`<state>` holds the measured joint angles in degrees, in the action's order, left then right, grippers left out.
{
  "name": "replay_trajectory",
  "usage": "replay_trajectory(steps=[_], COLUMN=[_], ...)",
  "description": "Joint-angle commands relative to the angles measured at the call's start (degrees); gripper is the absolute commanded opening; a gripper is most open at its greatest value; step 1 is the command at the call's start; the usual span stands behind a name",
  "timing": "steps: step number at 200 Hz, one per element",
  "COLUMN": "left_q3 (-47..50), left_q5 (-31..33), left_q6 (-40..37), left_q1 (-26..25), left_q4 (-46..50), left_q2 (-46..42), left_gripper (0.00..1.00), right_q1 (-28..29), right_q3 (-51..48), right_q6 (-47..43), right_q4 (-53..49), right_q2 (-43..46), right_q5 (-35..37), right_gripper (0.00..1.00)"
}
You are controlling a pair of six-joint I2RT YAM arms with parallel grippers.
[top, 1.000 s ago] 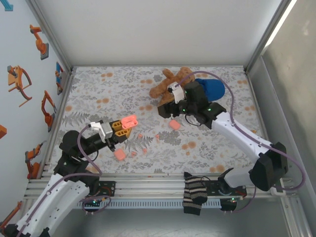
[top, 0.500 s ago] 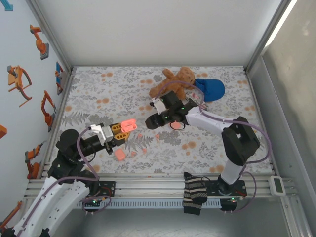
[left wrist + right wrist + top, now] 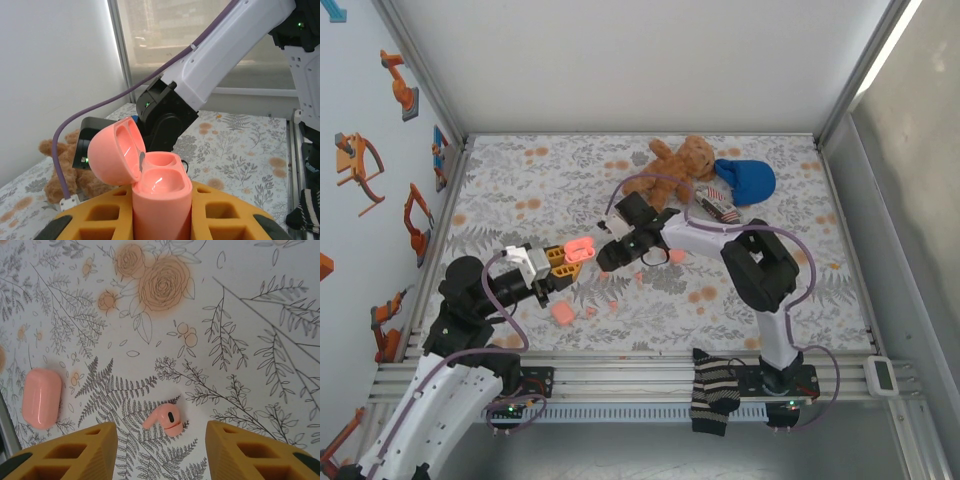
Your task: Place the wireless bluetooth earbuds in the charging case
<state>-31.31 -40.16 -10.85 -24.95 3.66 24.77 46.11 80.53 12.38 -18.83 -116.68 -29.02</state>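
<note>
1 earbud (image 3: 167, 420) lies on the counter (image 3: 250, 340), lower centre of the right wrist view, between the right fingers (image 3: 85, 452), which stand apart and clear of it. Open charging case (image 3: 160, 192) sits clamped in the left fingers (image 3: 95, 222), lid tipped left.

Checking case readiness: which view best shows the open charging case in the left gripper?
Left wrist: the open charging case is close up, lid back, both sockets visible. Top external gives it as a small pink shape.

Left claw (image 3: 567, 256) holds the pink charging case (image 3: 580, 247) near right claw (image 3: 604, 257).
</note>
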Motion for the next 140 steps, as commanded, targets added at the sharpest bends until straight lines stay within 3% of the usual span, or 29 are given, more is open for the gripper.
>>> replay_trajectory(steps=[1,140], left_q3=[0.6,0.2], left_q5=[-1.8,-2.8], left_q6=[0.7,0.7], left_q1=[0.5,0.7], left_q4=[-1.8,-1.0], left_q2=[0.2,1.1], left_gripper=[0.0,0.0], right_q1=[0.6,2.1], right_q3=[2.5,6.9], right_q6=[-1.6,-2.5], right_q4=[-2.5,-5.1], right_q2=[-1.5,-7.3], right_q5=[-1.0,-1.5], right_gripper=[0.48,0.41])
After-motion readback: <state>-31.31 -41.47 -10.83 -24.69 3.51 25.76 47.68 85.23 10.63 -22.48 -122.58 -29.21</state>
